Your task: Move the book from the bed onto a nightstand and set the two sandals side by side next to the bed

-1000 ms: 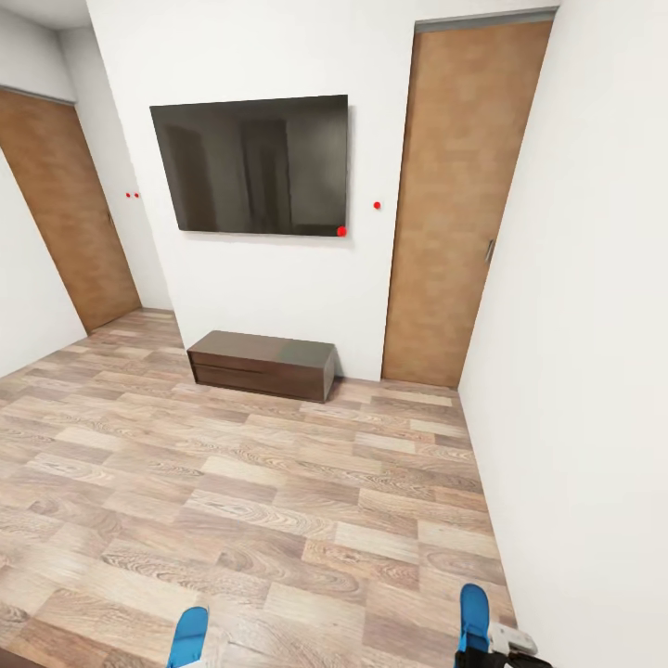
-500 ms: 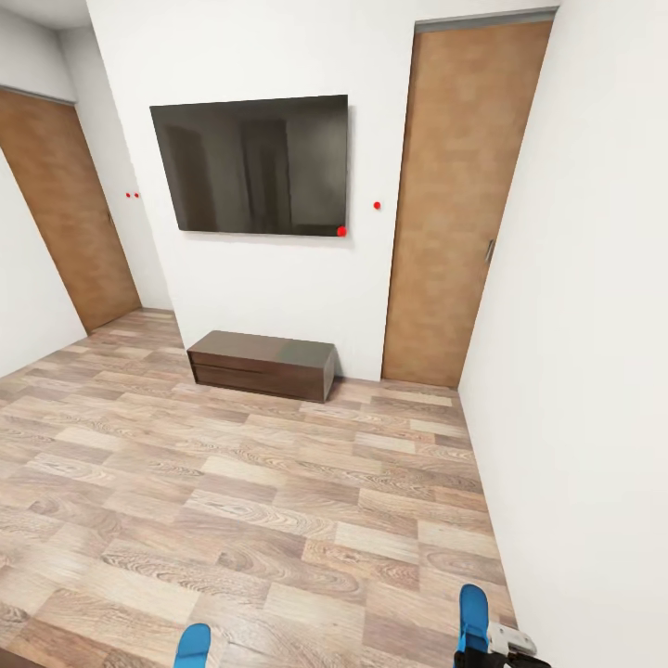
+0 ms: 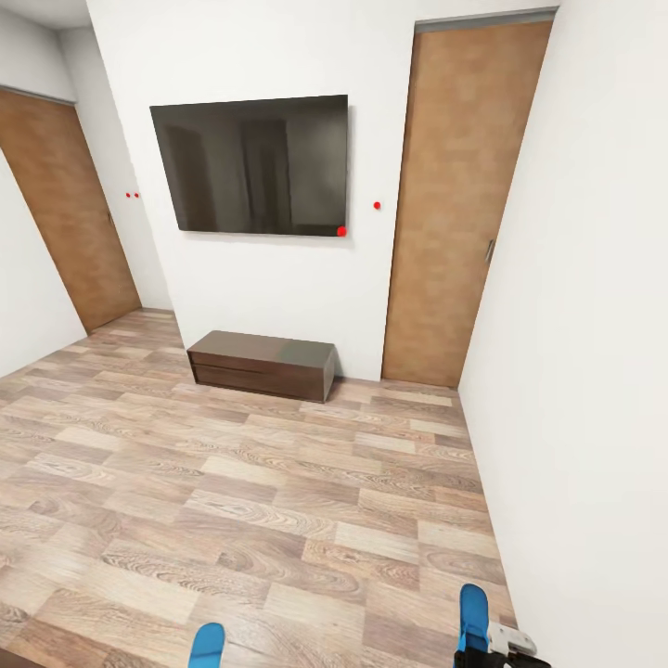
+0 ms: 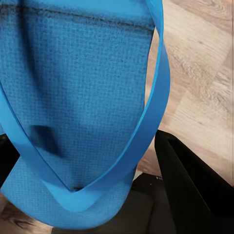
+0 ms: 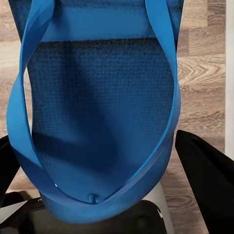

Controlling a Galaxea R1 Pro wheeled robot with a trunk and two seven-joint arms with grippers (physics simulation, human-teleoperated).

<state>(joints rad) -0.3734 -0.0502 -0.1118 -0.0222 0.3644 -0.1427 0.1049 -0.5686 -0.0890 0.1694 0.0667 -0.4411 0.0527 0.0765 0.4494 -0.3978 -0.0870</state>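
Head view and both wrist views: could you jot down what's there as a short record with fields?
room: wood-plank floor, white walls
wall: dark TV above a low brown cabinet
doors: wooden door on the right, wooden door on the left
left gripper: shut on a blue sandal
right gripper: shut on the other blue sandal

Bright blue sandal (image 4: 78, 97) with textured sole and V-strap, held between black fingers (image 4: 190, 185) of left gripper (image 4: 97, 195), above wood-plank floor (image 4: 204, 68)
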